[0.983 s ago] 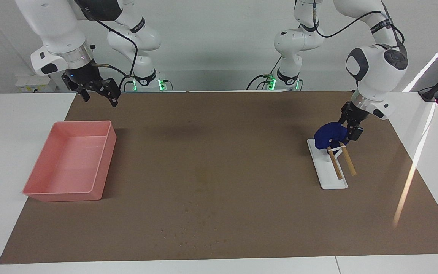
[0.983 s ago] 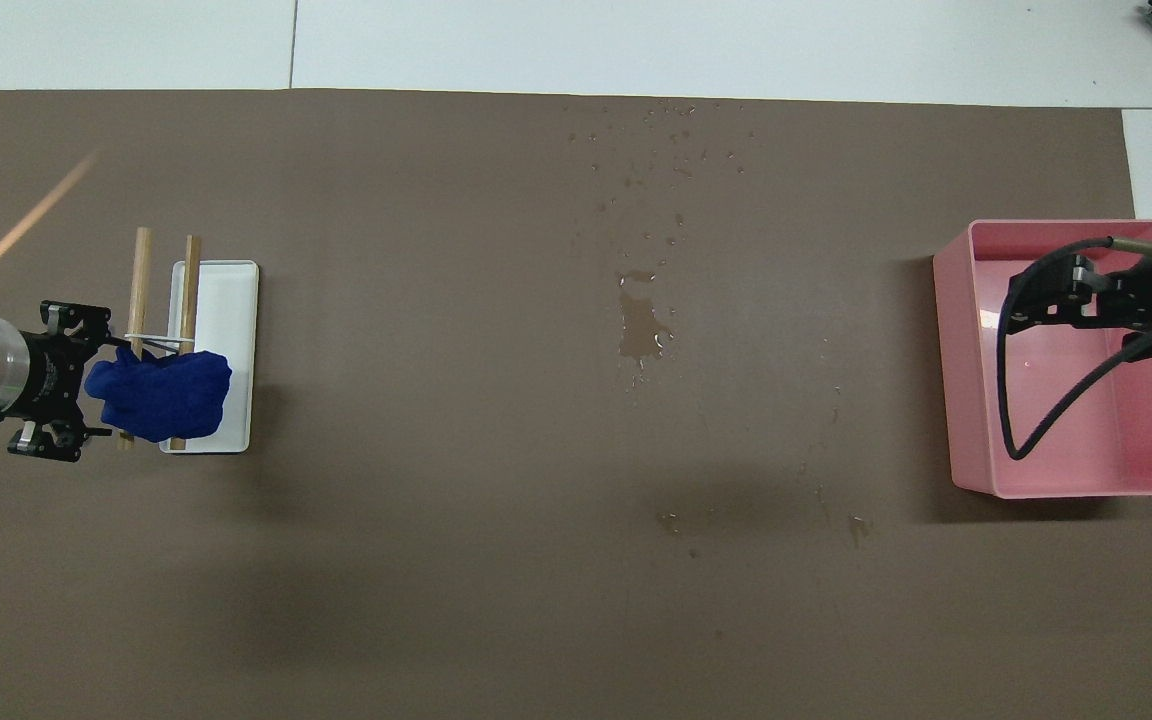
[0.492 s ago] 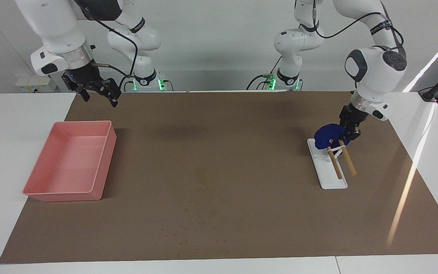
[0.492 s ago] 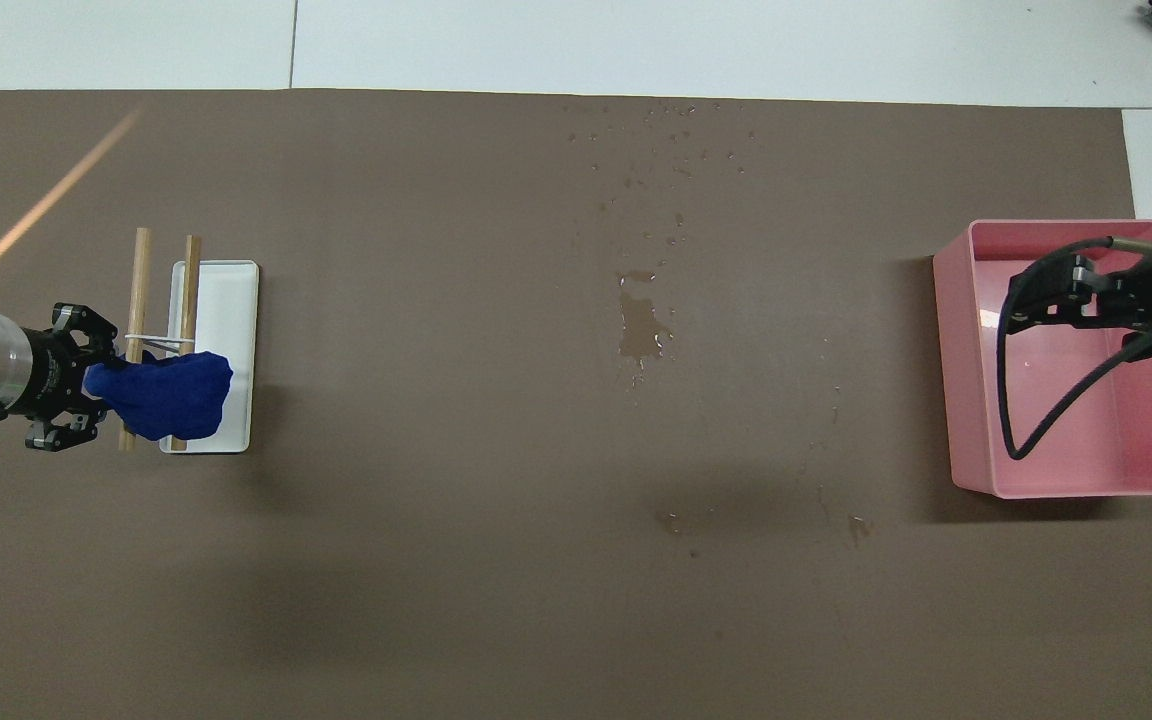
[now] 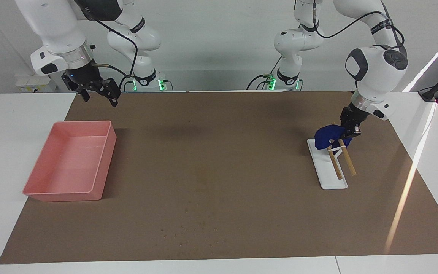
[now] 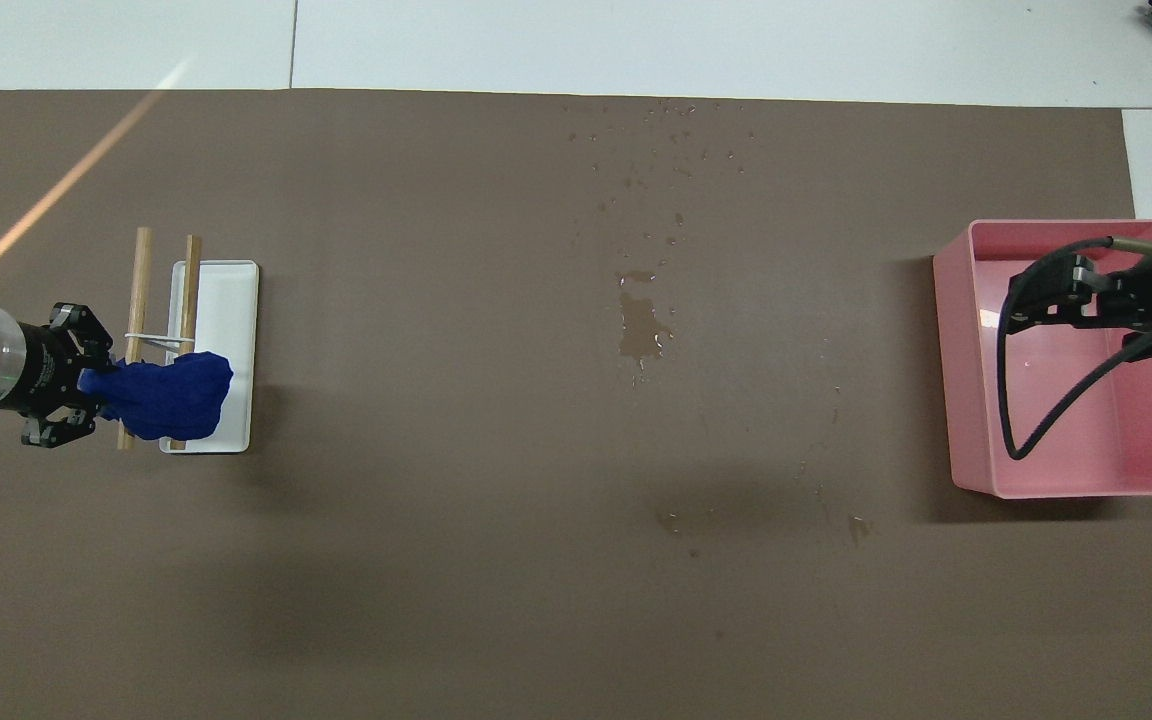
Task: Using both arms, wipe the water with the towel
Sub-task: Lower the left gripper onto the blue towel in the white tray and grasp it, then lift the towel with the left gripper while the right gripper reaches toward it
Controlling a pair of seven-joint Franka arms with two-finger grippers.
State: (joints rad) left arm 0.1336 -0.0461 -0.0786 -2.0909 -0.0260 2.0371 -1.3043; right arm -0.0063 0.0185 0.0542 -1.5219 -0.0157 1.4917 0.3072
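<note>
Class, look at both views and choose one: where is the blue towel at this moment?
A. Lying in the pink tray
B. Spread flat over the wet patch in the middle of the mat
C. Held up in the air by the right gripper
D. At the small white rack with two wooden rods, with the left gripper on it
D: the towel bunches at the white rack, by its wooden rods, with the left gripper closed on it.

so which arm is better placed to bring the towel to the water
Left. Its claw is at the towel on the small rack, seemingly gripping it. The right claw waits raised by the pink tray, away from both towel and water.
</note>
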